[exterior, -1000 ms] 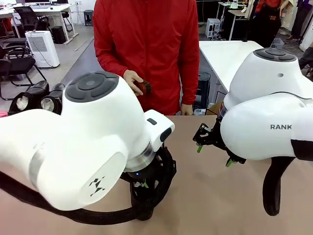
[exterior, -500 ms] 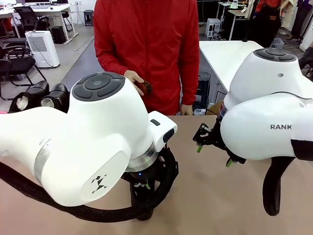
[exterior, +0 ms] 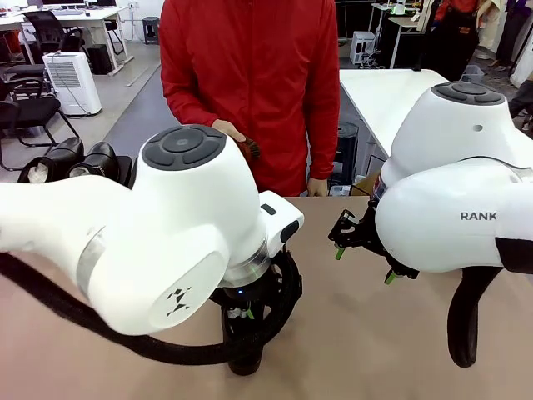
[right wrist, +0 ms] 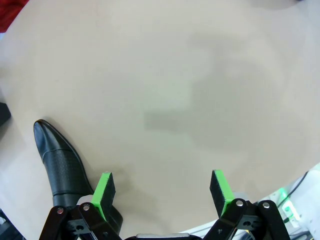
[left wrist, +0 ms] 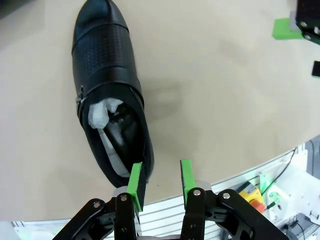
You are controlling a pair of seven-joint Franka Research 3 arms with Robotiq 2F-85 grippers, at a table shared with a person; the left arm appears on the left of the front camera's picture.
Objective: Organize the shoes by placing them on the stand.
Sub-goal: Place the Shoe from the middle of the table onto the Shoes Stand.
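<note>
A glossy black shoe point(left wrist: 102, 65) stuffed with white paper lies flat on the tan table point(left wrist: 215, 100), also visible as the shoe point(right wrist: 60, 162) in the right wrist view. My left gripper point(left wrist: 160, 175) hovers over its heel, partly open. One green pad is above the heel rim and bare table shows between the fingers. In the front view the left gripper point(exterior: 241, 321) sits under my left arm near the front edge. My right gripper point(exterior: 364, 265) hangs open and empty over the table, seen wide open as the right gripper point(right wrist: 162, 187). Two more shoes point(exterior: 71, 162) stand at far left; the stand is hidden.
A person in a red top point(exterior: 250, 83) stands at the far side holding a small brown brush point(exterior: 246, 149). My bulky left arm point(exterior: 166, 242) covers the table's left half. The table's front edge point(left wrist: 240, 172) runs just beyond the left gripper's fingers.
My left arm's upper housing has swung right and slightly up, and the arm now covers more of the lower part of the two shoes at far left. The left gripper stays over the shoe's heel. The right arm is still.
</note>
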